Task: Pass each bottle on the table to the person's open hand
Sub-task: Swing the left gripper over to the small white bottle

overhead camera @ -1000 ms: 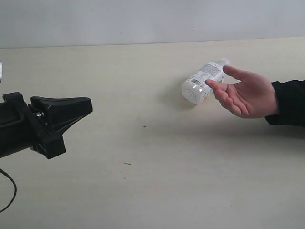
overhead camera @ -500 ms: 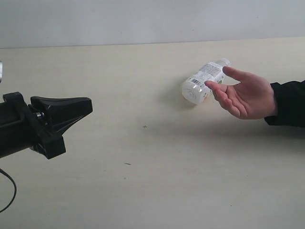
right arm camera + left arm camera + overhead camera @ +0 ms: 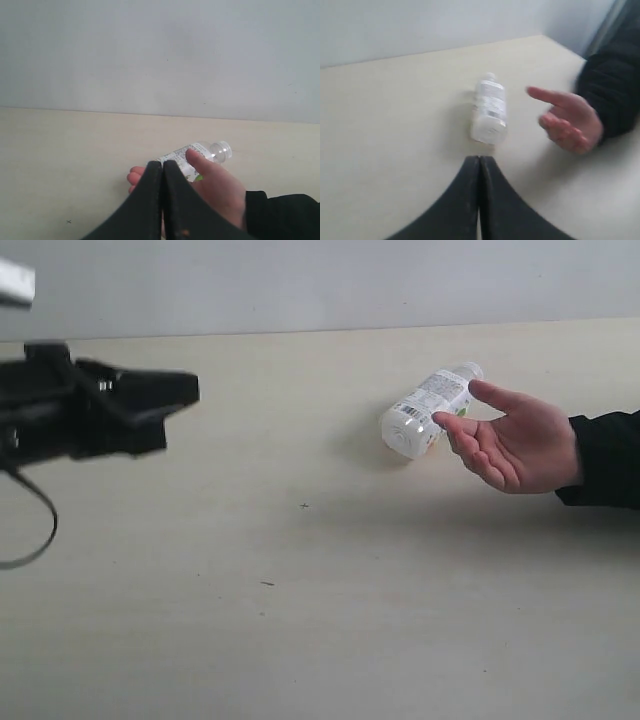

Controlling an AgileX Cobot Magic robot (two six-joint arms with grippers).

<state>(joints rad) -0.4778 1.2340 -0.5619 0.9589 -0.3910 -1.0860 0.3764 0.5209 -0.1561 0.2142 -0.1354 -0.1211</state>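
Observation:
One bottle (image 3: pixel 425 412), clear with a white label and a speck of green print, lies on its side on the beige table (image 3: pixel 300 600). The person's open hand (image 3: pixel 520 440) hovers palm up just beside it, fingertips near its base. At the far left, well apart from the bottle, my left gripper (image 3: pixel 190 390) is shut and empty. In the left wrist view its tip (image 3: pixel 479 159) points toward the bottle (image 3: pixel 489 107) and the hand (image 3: pixel 567 122). My right gripper (image 3: pixel 163 164) is shut on nothing, in front of the hand (image 3: pixel 215 182) and the bottle (image 3: pixel 212 150). No other bottles show.
A black sleeve (image 3: pixel 605 455) reaches in from the right edge. A pale wall (image 3: pixel 320 280) stands behind the table's far edge. A black cable (image 3: pixel 35 530) hangs under the left arm.
My left gripper has risen and now looks motion-blurred in the exterior view. The bottle and the hand have stayed put.

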